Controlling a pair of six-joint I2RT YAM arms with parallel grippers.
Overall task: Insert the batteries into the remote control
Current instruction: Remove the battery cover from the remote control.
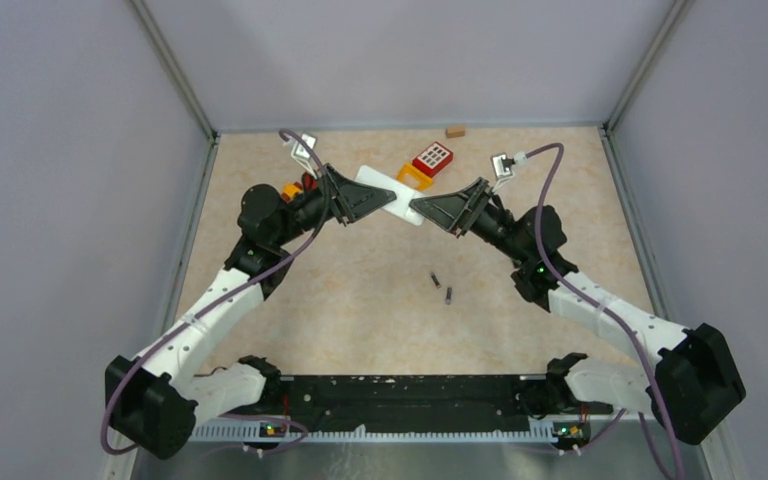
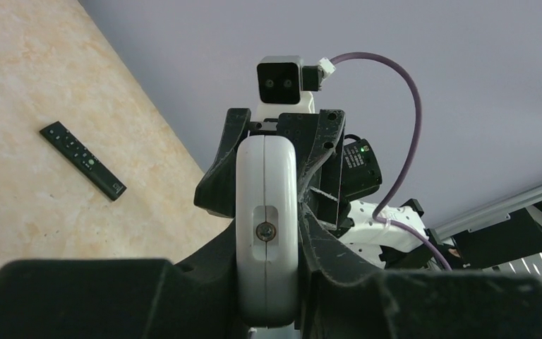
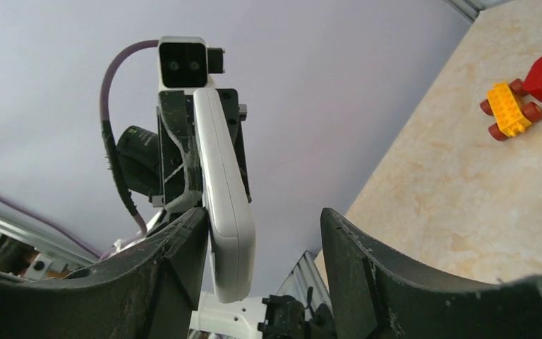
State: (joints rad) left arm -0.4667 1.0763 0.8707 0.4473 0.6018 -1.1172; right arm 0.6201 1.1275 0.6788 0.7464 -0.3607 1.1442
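Observation:
A white remote control (image 1: 388, 193) hangs in the air between my two arms, above the back of the table. My left gripper (image 1: 368, 196) is shut on its left end; the left wrist view shows the remote's white end with a screw (image 2: 267, 226) pinched between both fingers (image 2: 328, 244). My right gripper (image 1: 438, 208) is at the other end and open. In the right wrist view the remote (image 3: 224, 205) lies against the left finger (image 3: 176, 247), with a wide gap to the right finger (image 3: 353, 247). Two small dark batteries (image 1: 436, 279) (image 1: 449, 295) lie on the table in the middle.
A red keypad toy (image 1: 432, 158), an orange block (image 1: 413, 176) and a small brown block (image 1: 454, 130) sit at the back. A yellow and red toy (image 3: 512, 106) lies behind the left arm. A slim black remote (image 2: 82, 159) rests on the table.

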